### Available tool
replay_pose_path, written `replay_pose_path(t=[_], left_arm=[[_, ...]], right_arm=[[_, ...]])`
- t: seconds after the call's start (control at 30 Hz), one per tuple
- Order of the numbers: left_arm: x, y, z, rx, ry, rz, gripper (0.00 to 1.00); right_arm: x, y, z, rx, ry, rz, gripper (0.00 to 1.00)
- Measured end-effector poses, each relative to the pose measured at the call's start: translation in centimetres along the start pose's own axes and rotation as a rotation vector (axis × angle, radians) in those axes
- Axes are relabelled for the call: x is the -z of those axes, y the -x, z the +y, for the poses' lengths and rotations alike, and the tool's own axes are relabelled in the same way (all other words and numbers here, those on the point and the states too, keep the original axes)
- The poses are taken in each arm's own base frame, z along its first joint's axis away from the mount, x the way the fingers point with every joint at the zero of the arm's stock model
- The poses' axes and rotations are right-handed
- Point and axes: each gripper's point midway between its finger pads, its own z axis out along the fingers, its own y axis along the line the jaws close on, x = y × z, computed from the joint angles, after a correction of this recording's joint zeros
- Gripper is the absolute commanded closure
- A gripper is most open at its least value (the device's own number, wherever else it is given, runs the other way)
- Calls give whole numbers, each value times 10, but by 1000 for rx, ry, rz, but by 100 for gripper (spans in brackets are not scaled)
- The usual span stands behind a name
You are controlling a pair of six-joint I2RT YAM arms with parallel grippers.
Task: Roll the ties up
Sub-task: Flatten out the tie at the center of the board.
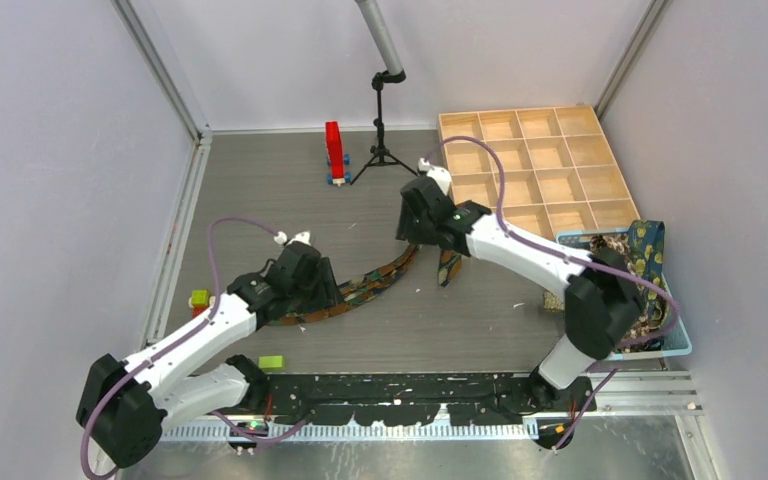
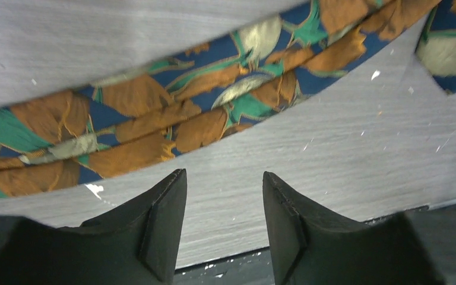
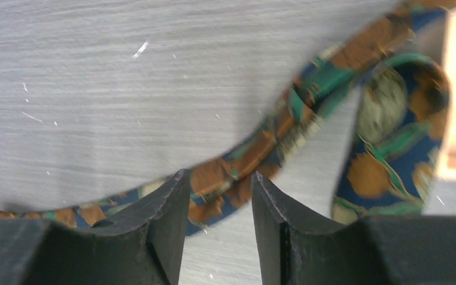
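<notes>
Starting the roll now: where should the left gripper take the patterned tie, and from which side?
Take the tie at its doubled stretch just ahead of the left gripper, coming down from above with the open jaws across its width. It lies flat on the table in two narrow layers there, so a sideways approach would probably just push it.

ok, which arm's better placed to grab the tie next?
Probably right: the right gripper is open with the tie lined up between its fingers. The left gripper is open over bare table, tie beyond its tips.
</notes>
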Motion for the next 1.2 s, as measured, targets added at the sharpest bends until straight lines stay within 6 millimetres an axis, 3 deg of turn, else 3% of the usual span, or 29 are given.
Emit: replay_pose_path(t=[0.1, 0.27, 0.4, 0.6, 0.8, 1.1, 1.2], left_arm=[[-3, -23, 8, 6, -3, 49, 52], [-13, -55, 34, 31, 48, 121, 53], [-18, -61, 38, 34, 67, 143, 54], [-25, -59, 45, 29, 112, 133, 55], [-30, -52, 54, 22, 158, 95, 56], [-36, -42, 59, 21, 182, 55, 56], [-37, -40, 62, 25, 191, 46, 54]], right_arm=[[-29, 9, 18, 31, 23, 49, 60], [-74, -12, 34, 99, 35, 182, 67], [-90, -47, 19, 131, -4, 302, 71], [-91, -80, -5, 124, -55, 382, 80], [-64, -98, -25, 83, -128, 341, 99], [-6, -151, -39, 63, -251, 262, 100], [8, -159, -40, 39, -260, 234, 99]])
